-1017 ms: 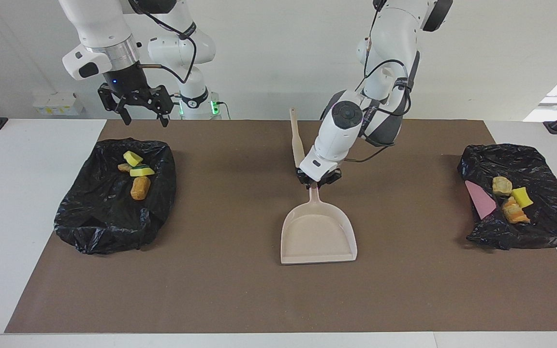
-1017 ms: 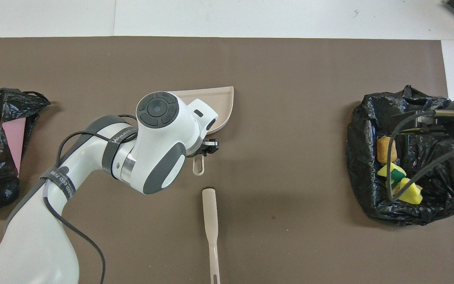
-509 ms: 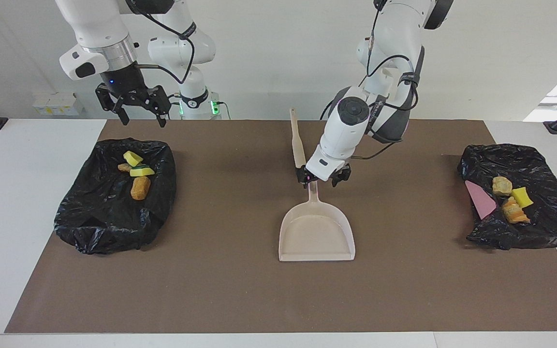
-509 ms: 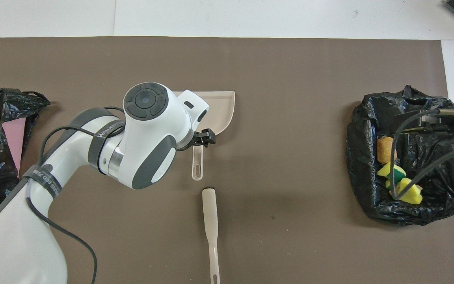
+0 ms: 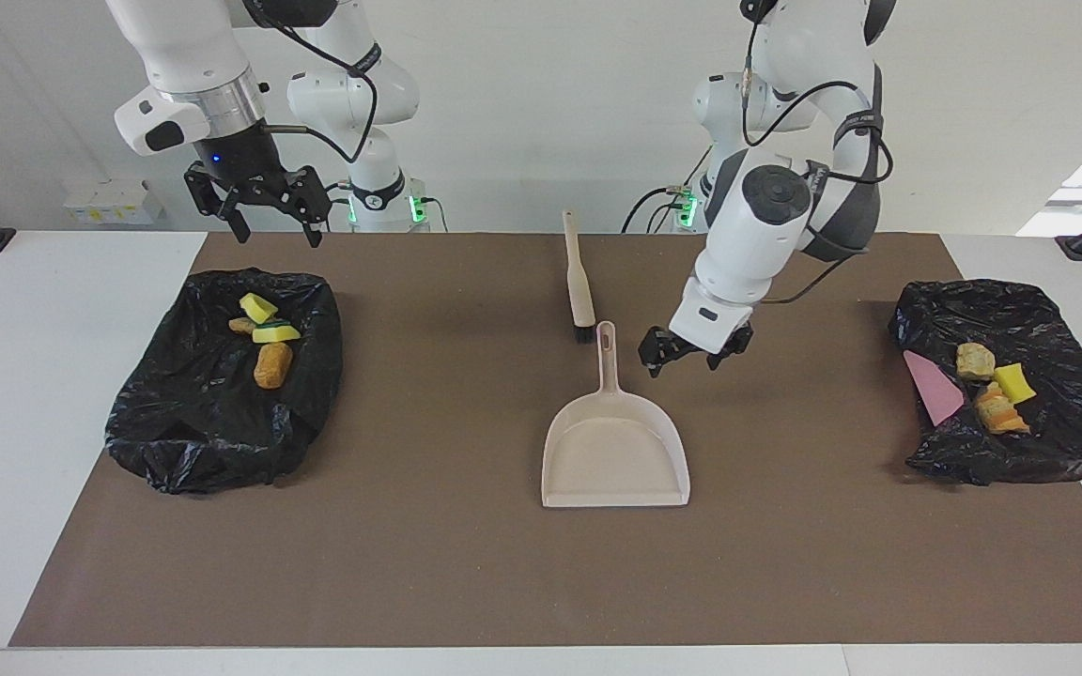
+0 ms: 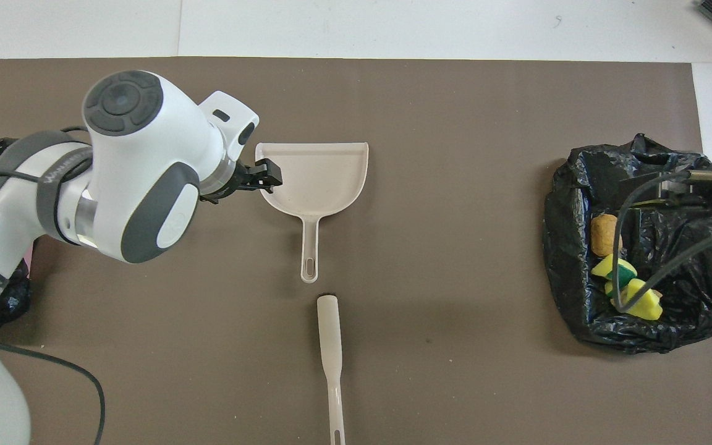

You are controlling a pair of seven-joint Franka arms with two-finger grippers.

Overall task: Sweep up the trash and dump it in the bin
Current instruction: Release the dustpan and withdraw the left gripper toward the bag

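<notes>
The beige dustpan [image 5: 616, 451] [image 6: 313, 179] lies flat mid-mat, its handle pointing toward the robots. The beige hand brush [image 5: 579, 282] [image 6: 330, 346] lies just nearer the robots, in line with that handle. My left gripper [image 5: 682, 364] [image 6: 257, 182] hangs open and holds nothing, well above the mat beside the dustpan handle, toward the left arm's end. My right gripper [image 5: 280, 235] waits open high above the black bin [image 5: 222, 404] [image 6: 634, 327]. Trash lies in that bin: yellow sponge pieces [image 5: 275, 333] [image 6: 640, 300] and an orange-brown lump [image 5: 272, 364] [image 6: 603, 235].
A second black-bagged bin [image 5: 1048, 422] at the left arm's end holds a tan chunk [image 5: 974, 361], a yellow sponge piece [image 5: 1013, 382], an orange scrap [image 5: 999, 413] and a pink card [image 5: 934, 390]. A brown mat [image 5: 447, 563] covers the white table.
My left gripper opened, let go of the dustpan handle, and swung away toward the left arm's end. The dustpan settled flat on the mat. The right arm barely moved.
</notes>
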